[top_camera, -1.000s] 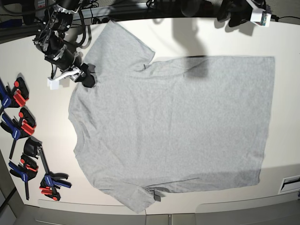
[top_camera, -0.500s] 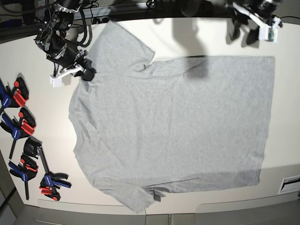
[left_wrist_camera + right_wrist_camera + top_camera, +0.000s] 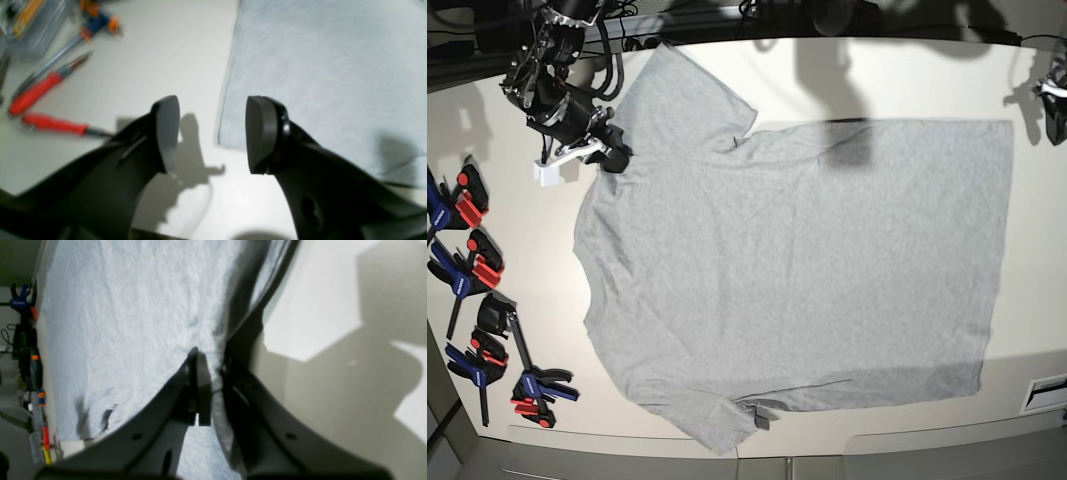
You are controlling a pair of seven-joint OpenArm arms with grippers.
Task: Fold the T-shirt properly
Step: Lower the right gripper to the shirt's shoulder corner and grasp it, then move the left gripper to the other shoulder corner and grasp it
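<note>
The light grey T-shirt [image 3: 797,260] lies spread flat on the white table [image 3: 897,85], plain side up, collar end to the left. My right gripper [image 3: 613,157] is at the shirt's upper left shoulder. In the right wrist view the right gripper [image 3: 213,380] is shut on a pinch of the T-shirt [image 3: 133,306], and the cloth rises beside the fingers. My left gripper [image 3: 1055,118] hovers off the shirt's upper right hem corner. In the left wrist view the left gripper [image 3: 213,136] is open, with the corner of the T-shirt [image 3: 317,66] between the fingers, which do not touch it.
Several blue and red clamps [image 3: 472,270] lie along the table's left edge, down to the front left [image 3: 532,388]. Red-handled tools [image 3: 40,86] lie on the table right of my left gripper. A white slotted part [image 3: 1047,392] sits at the front right.
My left arm has swung from the table's far edge to the right and down, to the shirt's upper right corner. My right gripper has stayed at the shoulder.
</note>
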